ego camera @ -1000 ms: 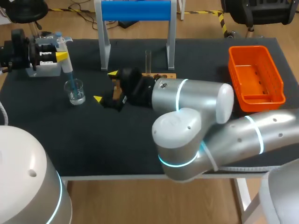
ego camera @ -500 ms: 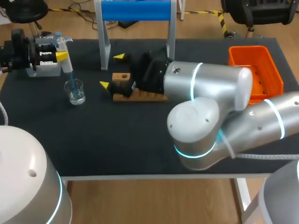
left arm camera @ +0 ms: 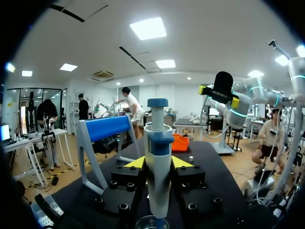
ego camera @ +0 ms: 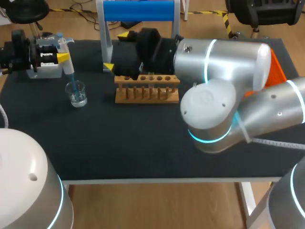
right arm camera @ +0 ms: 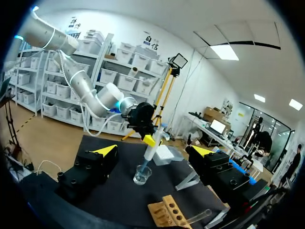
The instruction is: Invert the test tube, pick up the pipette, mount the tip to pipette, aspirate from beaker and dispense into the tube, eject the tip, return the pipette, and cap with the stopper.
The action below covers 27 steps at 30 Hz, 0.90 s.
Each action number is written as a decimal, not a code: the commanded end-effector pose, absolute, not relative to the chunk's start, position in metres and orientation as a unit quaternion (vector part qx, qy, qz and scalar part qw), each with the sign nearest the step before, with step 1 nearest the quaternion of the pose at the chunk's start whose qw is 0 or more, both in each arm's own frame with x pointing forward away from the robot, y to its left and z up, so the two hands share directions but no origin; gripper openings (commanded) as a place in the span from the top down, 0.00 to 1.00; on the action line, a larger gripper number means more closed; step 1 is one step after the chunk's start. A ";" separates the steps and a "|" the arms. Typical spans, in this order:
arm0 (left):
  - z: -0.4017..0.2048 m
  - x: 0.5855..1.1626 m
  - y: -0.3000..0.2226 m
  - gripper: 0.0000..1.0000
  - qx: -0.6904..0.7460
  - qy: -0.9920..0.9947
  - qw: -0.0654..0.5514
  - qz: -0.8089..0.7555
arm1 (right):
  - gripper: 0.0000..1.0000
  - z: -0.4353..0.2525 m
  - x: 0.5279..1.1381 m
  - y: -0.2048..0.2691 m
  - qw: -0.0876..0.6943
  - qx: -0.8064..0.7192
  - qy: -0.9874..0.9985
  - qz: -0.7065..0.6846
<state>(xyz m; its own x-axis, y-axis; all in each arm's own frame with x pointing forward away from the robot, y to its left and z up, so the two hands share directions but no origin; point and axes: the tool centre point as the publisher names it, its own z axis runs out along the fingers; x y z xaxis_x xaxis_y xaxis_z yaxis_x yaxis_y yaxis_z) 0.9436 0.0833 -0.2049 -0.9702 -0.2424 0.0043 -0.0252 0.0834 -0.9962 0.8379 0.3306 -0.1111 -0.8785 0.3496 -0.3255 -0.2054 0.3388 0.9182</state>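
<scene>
At the table's left, my left gripper [ego camera: 63, 57] is shut on the blue and white pipette [ego camera: 68, 70], held upright with its tip down in the glass beaker [ego camera: 76, 94]. In the left wrist view the pipette [left arm camera: 158, 167] stands between the yellow tips, above the beaker [left arm camera: 152, 223]. My right gripper [ego camera: 116, 50] hangs open and empty behind the wooden tube rack [ego camera: 147, 88]. From the right wrist, the rack [right arm camera: 167, 210] lies under the gripper [right arm camera: 153, 150], with a clear test tube [right arm camera: 200, 217] at it. The pipette [right arm camera: 152, 143] and beaker [right arm camera: 142, 175] are farther ahead. The head view hides the tube.
A stand with a blue bar [ego camera: 138, 10] rises at the table's back, just behind my right gripper. An orange bin [ego camera: 277, 71] at the right is mostly hidden by my right arm. Dark table [ego camera: 119, 138] lies bare in front of the rack.
My right arm has lifted and drawn back from the rack toward the blue-barred stand, uncovering the rack. The left arm, pipette and beaker have not moved.
</scene>
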 end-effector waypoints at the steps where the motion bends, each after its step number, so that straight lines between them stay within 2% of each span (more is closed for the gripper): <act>1: -0.205 0.944 0.083 1.00 -0.091 0.732 0.081 -0.671 | 0.00 -0.096 0.853 0.335 0.115 -0.045 0.815 0.566; 11: -0.205 0.944 0.083 1.00 -0.091 0.732 0.081 -0.671 | 0.00 -0.076 0.894 0.354 0.064 -0.076 0.800 0.591; 27: -0.205 0.944 0.083 1.00 -0.091 0.732 0.081 -0.671 | 0.01 -0.071 0.926 0.388 -0.030 -0.091 0.796 0.598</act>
<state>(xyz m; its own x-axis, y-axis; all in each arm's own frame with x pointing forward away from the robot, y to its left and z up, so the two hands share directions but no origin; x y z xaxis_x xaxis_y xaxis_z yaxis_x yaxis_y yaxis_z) 0.9437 0.0832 -0.2049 -0.9702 -0.2423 0.0043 -0.0252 0.0833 -0.9962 0.9177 0.3807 -0.0747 -0.9876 0.0562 -0.1467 -0.1280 0.2542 0.9586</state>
